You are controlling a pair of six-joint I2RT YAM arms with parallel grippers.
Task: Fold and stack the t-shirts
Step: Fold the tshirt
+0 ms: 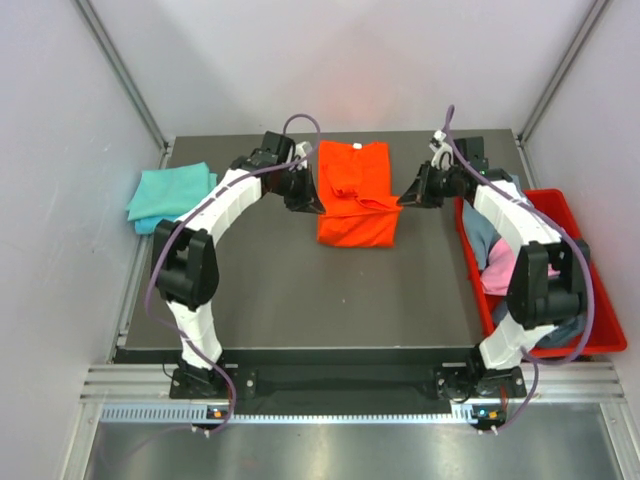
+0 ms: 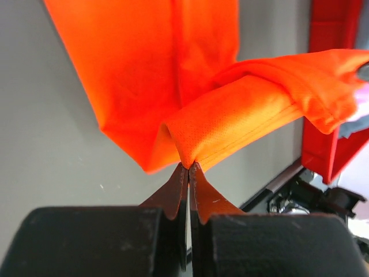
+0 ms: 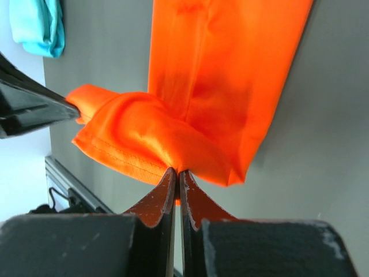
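Far to the left of the orange t-shirt [image 1: 355, 195], a folded teal t-shirt [image 1: 170, 195] lies at the edge of the dark table [image 1: 300, 290], well apart from everything else.

The left gripper [image 1: 308, 203] is at the orange t-shirt's left edge. The left wrist view shows its fingers [image 2: 173, 193] clenched on a pinch of orange cloth, and a thick rolled fold runs away from the tips toward the other arm.

The orange t-shirt lies in the middle of the table's far half as a long narrow panel, neck at the far end. A small pale neck label [image 1: 357, 146] shows there, too small to read. A band of the cloth is raised across the panel between the two grippers.

The right gripper [image 1: 403, 197] is at the shirt's right edge, with its fingers [image 3: 155, 199] likewise pressed together on a bunch of the hem.

Right of the orange t-shirt is a red plastic bin [image 1: 590, 290]. It holds a grey-blue t-shirt [image 1: 480, 235] and a pink t-shirt [image 1: 500, 272], both loosely heaped and partly hidden by the right arm.
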